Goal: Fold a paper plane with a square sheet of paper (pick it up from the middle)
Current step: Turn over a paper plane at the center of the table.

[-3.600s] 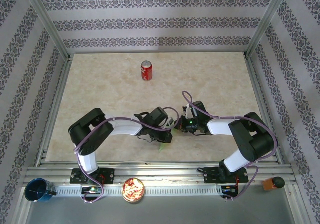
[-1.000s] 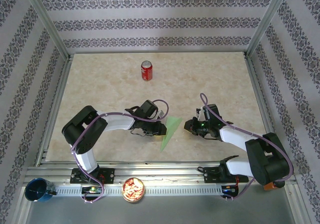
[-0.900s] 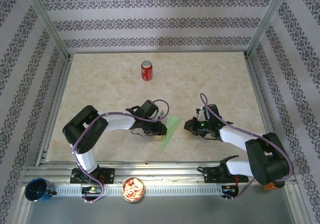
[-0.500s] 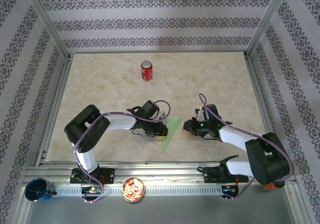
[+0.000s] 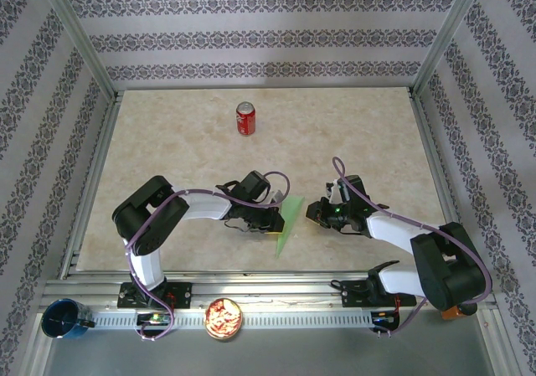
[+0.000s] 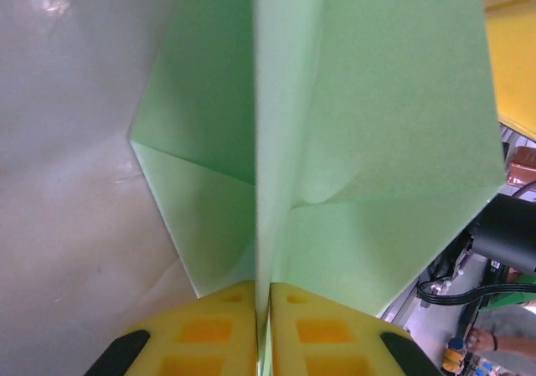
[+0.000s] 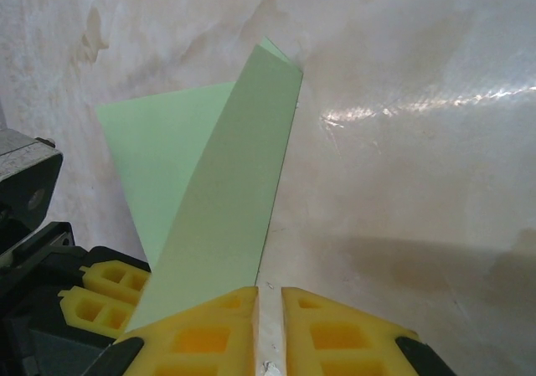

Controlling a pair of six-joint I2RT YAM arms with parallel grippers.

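Note:
The square sheet of paper (image 5: 287, 224) is light green and creased into a pointed shape with a raised centre fold, near the table's front middle. My left gripper (image 5: 275, 219) sits at its left edge. In the left wrist view the yellow fingers (image 6: 209, 334) are shut on the upright centre fold (image 6: 262, 183), and the paper's flaps (image 6: 377, 141) spread to both sides. My right gripper (image 5: 310, 212) is just right of the paper. In the right wrist view its jaws (image 7: 269, 296) are nearly together with only bare table in the slit. The paper (image 7: 226, 192) lies just ahead and to their left.
A red can (image 5: 244, 118) stands upright at the far middle of the table. On the front rail are a blue cup (image 5: 63, 319), a bowl of snacks (image 5: 224, 318) and an orange object (image 5: 456, 307). Metal frame posts border both sides.
My left gripper moved a little left and back, and is closed on the paper's centre fold, which now stands up. The right gripper moved a little to the right.

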